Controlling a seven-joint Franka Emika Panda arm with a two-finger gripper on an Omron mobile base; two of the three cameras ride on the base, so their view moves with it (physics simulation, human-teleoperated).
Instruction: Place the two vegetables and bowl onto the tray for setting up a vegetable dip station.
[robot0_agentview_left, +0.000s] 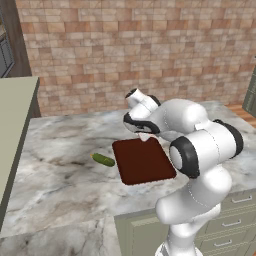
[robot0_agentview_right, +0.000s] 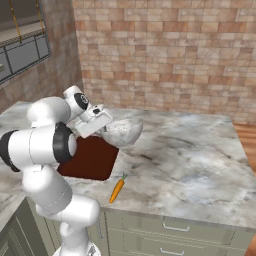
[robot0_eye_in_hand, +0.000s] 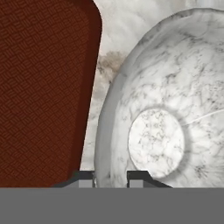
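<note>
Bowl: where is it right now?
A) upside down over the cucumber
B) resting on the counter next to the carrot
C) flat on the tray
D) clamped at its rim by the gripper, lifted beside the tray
D: the gripper pinches the rim of the bowl, which hangs tilted above the counter beside the tray.

light: even, bright; shadows: faint; focus: sharp; glare: none
</note>
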